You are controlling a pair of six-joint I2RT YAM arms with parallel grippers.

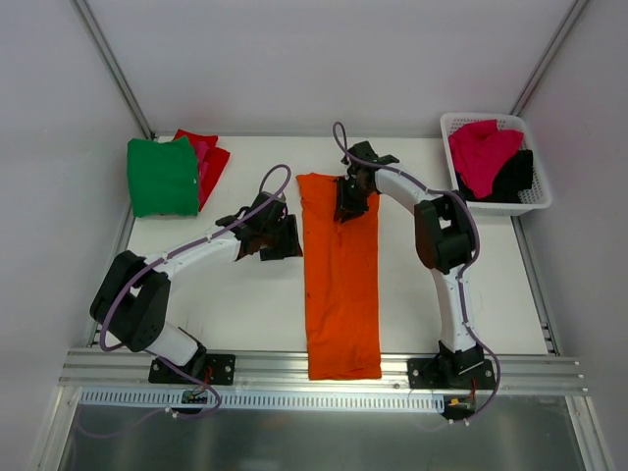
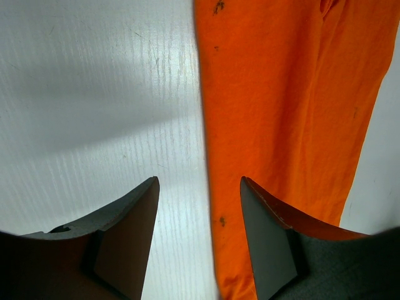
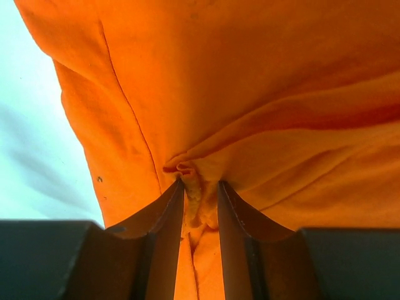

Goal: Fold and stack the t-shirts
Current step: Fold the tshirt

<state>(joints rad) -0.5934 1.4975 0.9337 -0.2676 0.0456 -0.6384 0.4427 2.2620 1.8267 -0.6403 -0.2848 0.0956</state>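
Observation:
An orange t-shirt (image 1: 340,285) lies folded into a long strip down the middle of the table. My right gripper (image 1: 349,206) sits over its far end and is part open around a bunched pleat of the orange t-shirt (image 3: 200,187). My left gripper (image 1: 280,238) hovers just left of the strip, open, with nothing held; its jaws straddle the cloth's left edge (image 2: 206,181), one over bare table, one over orange cloth. A folded green t-shirt (image 1: 162,177) lies at the far left on top of red (image 1: 211,157) and pink cloth.
A white lattice basket (image 1: 494,126) at the far right corner holds a magenta-pink t-shirt (image 1: 483,152) and a black one (image 1: 515,177). An aluminium rail (image 1: 324,368) runs along the near edge, and the orange strip overhangs it.

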